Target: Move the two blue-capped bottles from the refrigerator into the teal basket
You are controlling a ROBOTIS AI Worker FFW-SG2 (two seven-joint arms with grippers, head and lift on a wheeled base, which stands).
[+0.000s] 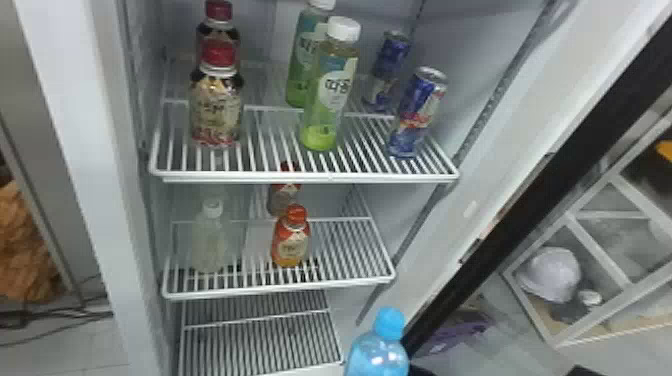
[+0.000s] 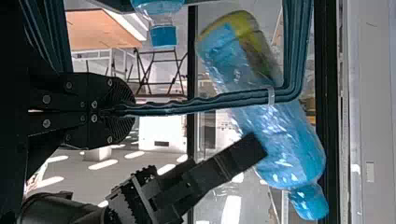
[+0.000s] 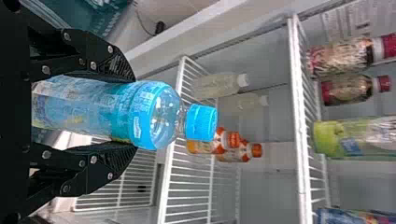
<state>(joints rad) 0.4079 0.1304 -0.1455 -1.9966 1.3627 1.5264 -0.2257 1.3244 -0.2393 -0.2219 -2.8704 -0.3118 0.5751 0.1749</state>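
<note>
Blue-capped bottles number two, one (image 1: 377, 357) standing near, at the right of the refrigerator (image 1: 75, 150), with a visible gap between its cap and the middle shelf's front edge (image 1: 280, 289). The left wrist view shows the teal basket (image 2: 294, 46), its handle clamped in the left gripper (image 2: 116, 109), and the second blue-capped bottle (image 2: 163, 28), its exact position unclear. The right gripper (image 1: 421, 371) is closed round the first one's body. Upper shelf, left to right: two red-capped bottles, two green bottles, two cans. Middle shelf: two orange-labelled bottles, and two pale bottles in the right wrist view.
</note>
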